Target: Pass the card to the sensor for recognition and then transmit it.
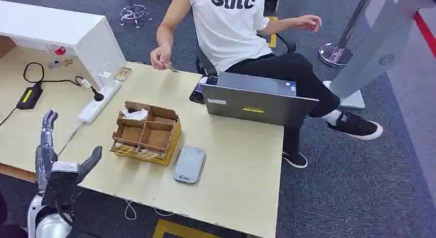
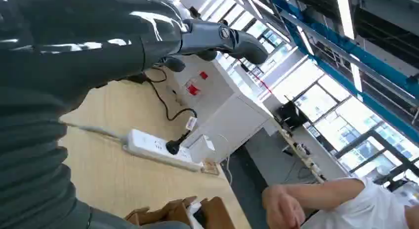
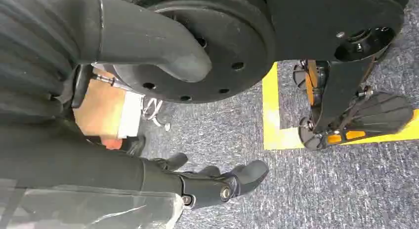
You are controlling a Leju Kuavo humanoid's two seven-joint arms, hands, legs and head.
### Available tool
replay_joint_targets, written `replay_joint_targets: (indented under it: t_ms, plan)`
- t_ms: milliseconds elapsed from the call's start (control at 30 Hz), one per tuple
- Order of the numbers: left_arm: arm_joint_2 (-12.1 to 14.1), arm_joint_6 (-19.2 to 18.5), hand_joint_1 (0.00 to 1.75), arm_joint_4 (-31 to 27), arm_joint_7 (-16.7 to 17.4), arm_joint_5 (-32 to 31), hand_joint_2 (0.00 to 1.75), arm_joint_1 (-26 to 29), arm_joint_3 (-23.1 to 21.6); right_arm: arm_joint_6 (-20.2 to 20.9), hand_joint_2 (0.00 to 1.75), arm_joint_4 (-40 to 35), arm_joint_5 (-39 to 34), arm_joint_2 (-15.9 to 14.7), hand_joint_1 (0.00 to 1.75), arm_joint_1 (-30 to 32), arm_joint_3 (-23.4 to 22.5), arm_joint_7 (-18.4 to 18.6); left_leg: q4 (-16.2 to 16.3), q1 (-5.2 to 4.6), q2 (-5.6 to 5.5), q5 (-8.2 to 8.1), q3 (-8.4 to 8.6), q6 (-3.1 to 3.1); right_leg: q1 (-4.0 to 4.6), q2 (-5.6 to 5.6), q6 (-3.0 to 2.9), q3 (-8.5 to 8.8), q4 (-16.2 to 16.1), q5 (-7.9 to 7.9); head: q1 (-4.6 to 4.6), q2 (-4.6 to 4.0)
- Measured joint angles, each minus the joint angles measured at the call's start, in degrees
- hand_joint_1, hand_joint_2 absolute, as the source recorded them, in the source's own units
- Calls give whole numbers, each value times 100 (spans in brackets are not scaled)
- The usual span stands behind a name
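Grey and silver, the left hand stands raised over the near-left corner of the pale wooden table, fingers spread, thumb out, holding nothing. The right hand hangs low above grey carpet, fingers loosely extended and empty. Just beyond the left hand sits a compartmented cardboard box; touching or just beside its near corner lies the grey card reader, the sensor. Further out, a power strip and an open laptop. At the table's far edge a seated person's hand pinches a small, thin object, presumably the card, well apart from the robot. Judgement: light, stiff, smooth, liable to slip; it should be pinched across both flat faces near one end, leaving the remainder free to present to the reader.
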Motion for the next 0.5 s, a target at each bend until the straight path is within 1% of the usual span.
replay_joint_targets:
  t_ms: [300, 500]
  plan:
    - [415, 363, 0, 827, 438, -1348, 175, -660, -555, 55, 175, 11, 157, 2, 0, -27, 85, 66, 0, 0, 2, 1, 0, -1, 0, 2, -2, 1, 2, 2, 0, 0]
    - [651, 688, 0, 1563, 717, -2175, 175, -1190, -907, 83, 175, 11, 275, 2, 0, -62, 133, 122, 0, 0, 3, 4, -1, -2, 0, 2, -2, 1, 3, 2, 0, 0]
